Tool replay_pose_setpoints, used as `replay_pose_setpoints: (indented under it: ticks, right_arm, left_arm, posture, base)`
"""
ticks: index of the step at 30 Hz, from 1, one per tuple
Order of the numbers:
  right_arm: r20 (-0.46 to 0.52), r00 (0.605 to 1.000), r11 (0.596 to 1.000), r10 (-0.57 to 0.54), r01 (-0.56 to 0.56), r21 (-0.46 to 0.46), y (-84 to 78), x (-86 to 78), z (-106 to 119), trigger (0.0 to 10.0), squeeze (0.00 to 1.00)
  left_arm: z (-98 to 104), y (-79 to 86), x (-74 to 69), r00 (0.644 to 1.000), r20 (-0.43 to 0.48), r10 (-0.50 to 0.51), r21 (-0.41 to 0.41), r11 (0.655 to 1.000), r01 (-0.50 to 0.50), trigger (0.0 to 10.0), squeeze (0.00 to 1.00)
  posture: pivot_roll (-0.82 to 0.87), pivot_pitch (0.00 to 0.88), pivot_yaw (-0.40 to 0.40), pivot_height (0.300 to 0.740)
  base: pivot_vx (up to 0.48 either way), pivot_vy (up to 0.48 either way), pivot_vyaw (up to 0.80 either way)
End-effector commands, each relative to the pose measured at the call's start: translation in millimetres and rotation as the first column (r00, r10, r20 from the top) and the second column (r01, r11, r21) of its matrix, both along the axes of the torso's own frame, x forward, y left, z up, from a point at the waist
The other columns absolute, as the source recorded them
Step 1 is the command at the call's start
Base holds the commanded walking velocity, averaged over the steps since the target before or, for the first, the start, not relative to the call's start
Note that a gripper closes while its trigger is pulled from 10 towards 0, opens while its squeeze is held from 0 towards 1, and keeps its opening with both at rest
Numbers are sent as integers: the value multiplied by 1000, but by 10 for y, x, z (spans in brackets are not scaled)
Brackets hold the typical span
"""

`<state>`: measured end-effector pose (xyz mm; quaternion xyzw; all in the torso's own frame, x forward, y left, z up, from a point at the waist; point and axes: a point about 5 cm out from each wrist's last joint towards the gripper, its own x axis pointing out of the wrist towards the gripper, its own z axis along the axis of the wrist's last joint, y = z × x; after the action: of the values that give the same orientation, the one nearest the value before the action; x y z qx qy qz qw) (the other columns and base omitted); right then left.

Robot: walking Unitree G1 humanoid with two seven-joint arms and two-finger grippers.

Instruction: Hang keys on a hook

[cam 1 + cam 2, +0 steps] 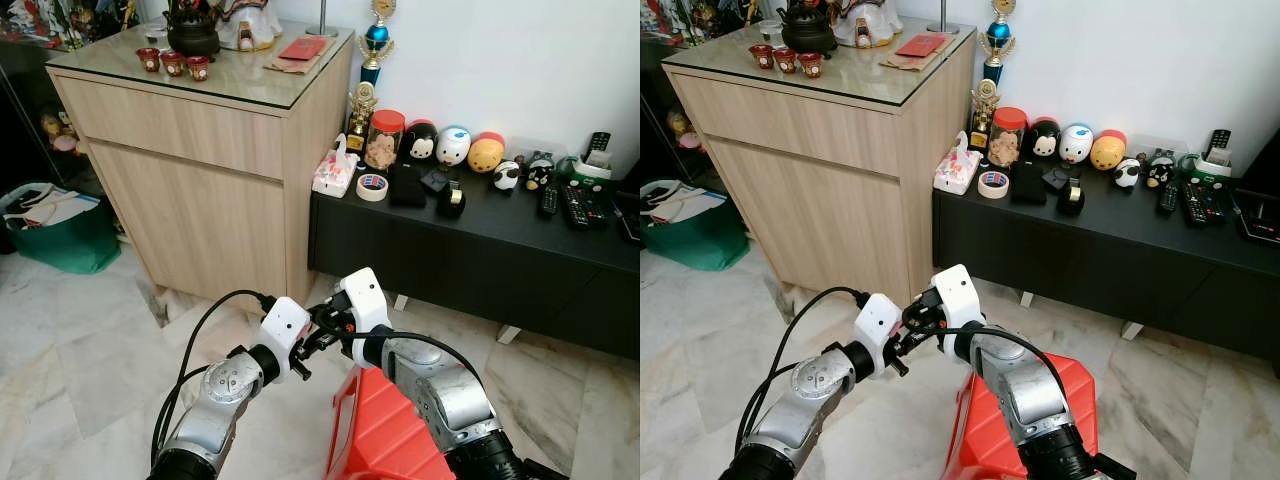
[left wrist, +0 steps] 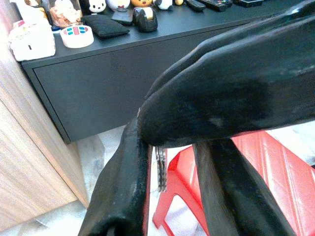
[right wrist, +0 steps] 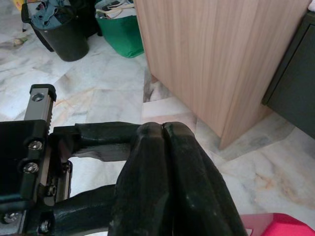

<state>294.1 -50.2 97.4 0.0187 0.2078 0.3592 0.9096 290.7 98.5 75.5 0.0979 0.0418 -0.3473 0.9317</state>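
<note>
Both grippers meet over the red stool [image 1: 385, 430], the left gripper open, the right gripper pinching keys [image 2: 161, 169] that dangle straight down just beside both, no hook visible.

We see two silver arms, each with a rounded metal elbow casing and a white, boxy wrist block with a small dark dot on its face. Above the tiled floor, the left arm [image 1: 225, 395] carries looping black cables that run from its elbow up to the white block. A black cable also curves over the right arm [image 1: 445, 390]. The left gripper [image 2: 147, 147] has long, matte black, softly rounded fingers. The right gripper [image 3: 163, 129] has the same black fingers. Beside them a black bracket [image 3: 24, 162] shows silver screws and a grey metal bar.
</note>
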Motion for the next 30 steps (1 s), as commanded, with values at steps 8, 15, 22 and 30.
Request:
replay_pose_setpoints:
  ticks: [8,15,22,30]
  right_arm:
    - [-6,1000,1000,-16,16,3,-19,-13,-4,10000,0]
    - [-11,998,998,-55,55,-11,-78,19,-32,10000,0]
    - [-14,983,982,-184,183,-53,-261,119,-81,10000,0]
    - [-20,960,956,-279,275,-105,-421,183,-143,10000,0]
  left_arm:
    - [42,-12,32,1000,21,-2,-21,1000,2,0,0]
    - [50,-9,40,1000,26,2,-24,1000,-2,0,0]
    - [43,13,25,1000,23,4,-22,1000,-4,0,0]
    - [42,28,35,1000,24,7,-16,1000,-6,0,0]
  posture:
    - [87,0,-95,736]
    - [88,0,-97,736]
    - [89,0,-98,736]
    - [90,0,-97,736]
  base:
    - [0,0,0]
    - [0,0,0]
    - [0,0,0]
    - [0,0,0]
